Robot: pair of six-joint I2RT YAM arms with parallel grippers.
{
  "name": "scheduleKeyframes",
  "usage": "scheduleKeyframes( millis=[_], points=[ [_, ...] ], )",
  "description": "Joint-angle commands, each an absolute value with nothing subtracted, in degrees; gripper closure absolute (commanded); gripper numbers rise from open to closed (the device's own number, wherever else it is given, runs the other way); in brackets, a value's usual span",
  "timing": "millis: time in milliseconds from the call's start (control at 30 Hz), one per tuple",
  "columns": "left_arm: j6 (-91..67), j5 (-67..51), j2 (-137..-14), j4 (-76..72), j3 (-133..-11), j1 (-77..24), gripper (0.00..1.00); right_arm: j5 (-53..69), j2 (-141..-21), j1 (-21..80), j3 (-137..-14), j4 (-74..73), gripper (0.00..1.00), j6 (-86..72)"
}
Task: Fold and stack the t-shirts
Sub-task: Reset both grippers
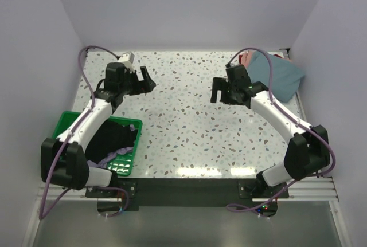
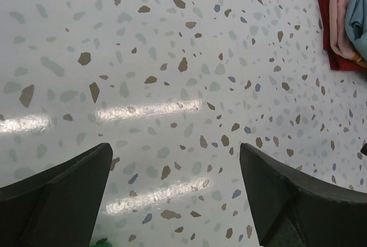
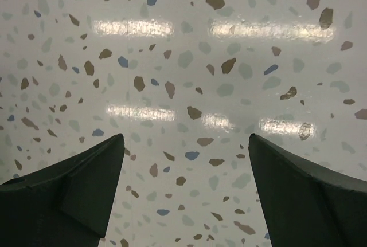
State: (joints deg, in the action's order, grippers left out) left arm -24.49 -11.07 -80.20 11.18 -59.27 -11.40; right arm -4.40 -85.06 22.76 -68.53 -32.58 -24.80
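From above, the speckled surface (image 1: 183, 126) carries a folded stack in its far right corner. A grey-blue t-shirt (image 1: 281, 76) lies on top, with a strip of a pink t-shirt (image 1: 246, 58) showing at its left edge. At the near left stands a green mesh basket (image 1: 125, 167). It holds a crumpled black t-shirt (image 1: 117, 135), and a lavender t-shirt (image 1: 117, 154) is bunched along its near side. The left arm (image 1: 94, 112) rises over the basket and reaches to the far left part of the surface. Its left claw (image 1: 149, 81) has its fingers apart and holds nothing. The right arm (image 1: 275, 112) reaches in from the right. Its right claw (image 1: 221, 92) is just left of the stack, also spread and empty.

In the left wrist view, the 2 dark fingers (image 2: 57, 201) of the left claw (image 2: 178, 201) stand wide apart at the bottom of the frame, with only bare surface (image 2: 172, 58) between them. The stack sits in the upper right corner, well apart from the fingers. Its 3 layered edges are a dark red t-shirt (image 2: 325, 23), the pink t-shirt (image 2: 342, 12) and the grey-blue t-shirt (image 2: 358, 12).

In the right wrist view, the right claw (image 3: 186, 195) shows its 2 fingers (image 3: 309, 201) wide apart. Nothing is gripped, and only glossy speckled surface (image 3: 172, 58) lies below, with light reflections across it.
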Motion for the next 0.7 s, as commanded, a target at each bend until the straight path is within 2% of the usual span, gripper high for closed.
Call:
scheduleKeyframes(
  millis=[0,300,667],
  points=[
    [-26.5,-2.7,-72.7,10.1,-54.9,-11.3,0.0,-3.9,-82.0,25.7,-67.1,-30.3,0.08,-27.1],
    [-29.2,6.7,-62.0,19.0,-47.1,-11.3,0.0,-5.4,-76.8,28.9,-63.4,-30.5,0.08,-26.5],
    [-31.3,8.9,-52.1,20.7,-38.5,-11.2,0.0,-6.0,-69.0,30.3,-57.3,-30.8,0.08,-29.2]
  ],
)
